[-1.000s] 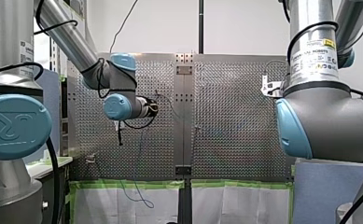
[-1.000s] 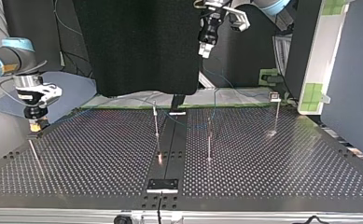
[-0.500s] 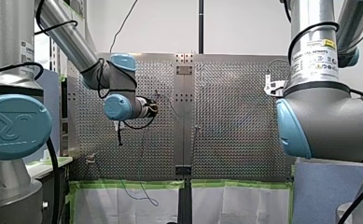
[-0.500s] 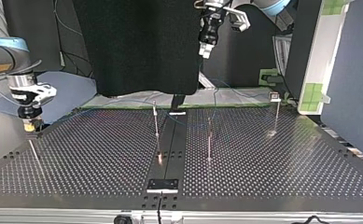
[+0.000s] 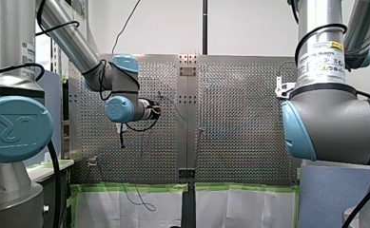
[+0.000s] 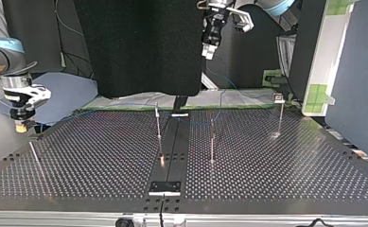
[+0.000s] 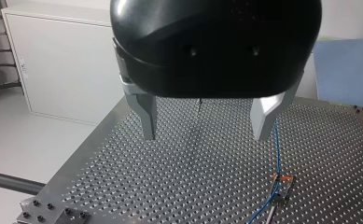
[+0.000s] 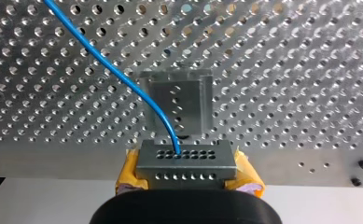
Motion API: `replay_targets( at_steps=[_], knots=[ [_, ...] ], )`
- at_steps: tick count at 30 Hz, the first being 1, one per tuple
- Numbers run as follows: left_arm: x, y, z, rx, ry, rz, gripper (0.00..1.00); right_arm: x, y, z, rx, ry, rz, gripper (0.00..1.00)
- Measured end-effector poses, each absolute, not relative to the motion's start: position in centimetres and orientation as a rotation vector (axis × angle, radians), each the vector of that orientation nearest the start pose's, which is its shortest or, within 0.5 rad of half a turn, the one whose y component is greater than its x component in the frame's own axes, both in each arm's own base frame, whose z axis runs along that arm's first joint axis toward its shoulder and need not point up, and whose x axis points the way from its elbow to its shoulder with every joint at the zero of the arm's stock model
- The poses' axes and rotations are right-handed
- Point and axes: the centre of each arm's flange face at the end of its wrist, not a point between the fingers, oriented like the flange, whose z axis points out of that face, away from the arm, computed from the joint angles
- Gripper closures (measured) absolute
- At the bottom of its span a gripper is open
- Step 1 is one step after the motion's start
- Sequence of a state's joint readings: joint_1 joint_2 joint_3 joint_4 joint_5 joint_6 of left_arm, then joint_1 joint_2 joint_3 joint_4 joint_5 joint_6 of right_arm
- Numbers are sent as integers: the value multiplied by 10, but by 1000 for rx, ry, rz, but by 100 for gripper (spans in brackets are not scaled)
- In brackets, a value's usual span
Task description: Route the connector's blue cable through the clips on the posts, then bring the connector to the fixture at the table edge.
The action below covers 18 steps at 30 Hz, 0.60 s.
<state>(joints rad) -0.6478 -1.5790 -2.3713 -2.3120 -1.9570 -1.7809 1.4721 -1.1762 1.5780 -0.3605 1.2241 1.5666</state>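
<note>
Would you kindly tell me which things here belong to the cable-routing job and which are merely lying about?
Job: connector, held by my right gripper; blue cable; clip posts; fixture; my left gripper, open.
Lying about: black cover; white cabinet; green tape.

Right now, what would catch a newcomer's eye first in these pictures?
My right hand, at the top view's left, grips a grey connector between yellow pads, with the blue cable curving out of it and a metal fixture just ahead. My left hand hangs open and empty above the perforated table, where thin posts stand.
</note>
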Motion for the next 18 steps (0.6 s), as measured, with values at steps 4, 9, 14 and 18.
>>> replay_targets(
  at_steps=[4,9,14,18],
  knots=[
    [237,-299,206,34,1564,-378,0,108,-632,288,1442,-1117,1359,100],
    [237,-298,206,33,1564,-377,0,110,-636,288,1452,-1096,1364,100],
    [237,-298,206,33,1564,-377,0,114,-638,291,1474,-1035,1376,100],
    [238,-299,206,32,1563,-376,0,117,-640,293,1485,-995,1386,100]
  ],
)
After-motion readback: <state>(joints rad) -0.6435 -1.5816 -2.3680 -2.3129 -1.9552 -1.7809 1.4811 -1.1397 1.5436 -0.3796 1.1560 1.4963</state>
